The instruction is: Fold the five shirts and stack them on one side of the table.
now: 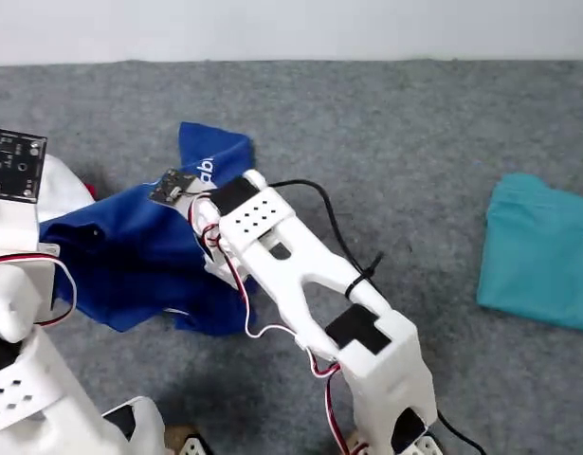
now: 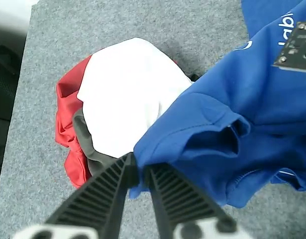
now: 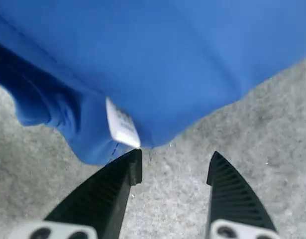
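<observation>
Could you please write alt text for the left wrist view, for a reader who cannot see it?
The left gripper is shut on the edge of a blue shirt, above a grey table. Beside it a white shirt lies heaped on a red shirt and a dark grey shirt.

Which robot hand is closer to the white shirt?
Left. The left hand pinches the blue shirt right beside the white shirt; the right hand hangs open over another edge of the blue shirt, farther off.
</observation>
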You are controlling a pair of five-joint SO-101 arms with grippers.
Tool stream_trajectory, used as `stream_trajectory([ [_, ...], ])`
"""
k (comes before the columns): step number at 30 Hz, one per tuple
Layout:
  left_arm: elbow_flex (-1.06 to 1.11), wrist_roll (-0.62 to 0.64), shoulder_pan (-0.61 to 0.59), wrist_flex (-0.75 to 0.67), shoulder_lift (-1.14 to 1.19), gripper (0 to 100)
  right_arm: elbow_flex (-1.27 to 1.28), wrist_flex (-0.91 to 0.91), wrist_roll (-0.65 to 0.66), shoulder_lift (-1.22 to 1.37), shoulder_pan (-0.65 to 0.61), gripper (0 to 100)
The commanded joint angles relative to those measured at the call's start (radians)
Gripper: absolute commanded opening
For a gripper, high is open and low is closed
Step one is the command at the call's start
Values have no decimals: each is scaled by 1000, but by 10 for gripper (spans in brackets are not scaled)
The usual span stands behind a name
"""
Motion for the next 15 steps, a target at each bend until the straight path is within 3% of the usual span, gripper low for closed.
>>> stream_trajectory([
  [1, -4, 8, -6, 17, -12, 15, -61, -4, -9, 13, -8, 222],
  [15, -2, 8, -6, 17, -12, 15, -123, -41, -8, 104, -62, 220],
])
